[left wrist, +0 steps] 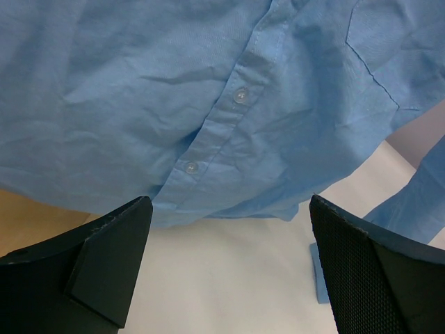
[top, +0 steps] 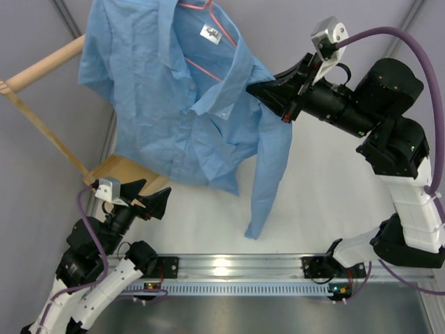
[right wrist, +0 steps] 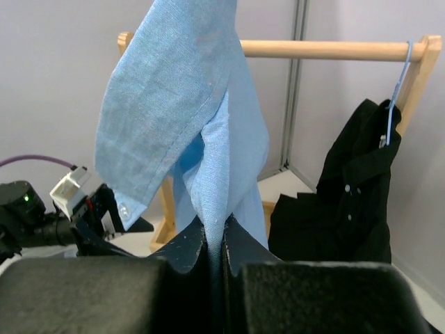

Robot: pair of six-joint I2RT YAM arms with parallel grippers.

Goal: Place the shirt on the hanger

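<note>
Here the shirt (top: 174, 111) hangs draped over the hanger (top: 203, 69), pink wire showing in the open collar. Its white neck label (top: 211, 33) is too small to read. The right gripper (top: 252, 88) pinches cloth at the sleeve top. The left gripper (top: 156, 186) is spread wide by the hem, holding nothing.

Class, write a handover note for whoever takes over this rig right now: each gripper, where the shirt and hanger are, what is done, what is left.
Left gripper: open, empty, by the shirt's lower hem.
Right gripper: jaws shut on a fold of shirt near the shoulder, sleeve hanging below.
Hanger: its pink wire shows inside the open collar.
Done: hanger is in the neck.
Left: probably seat the held shoulder over the hanger, then release.
</note>
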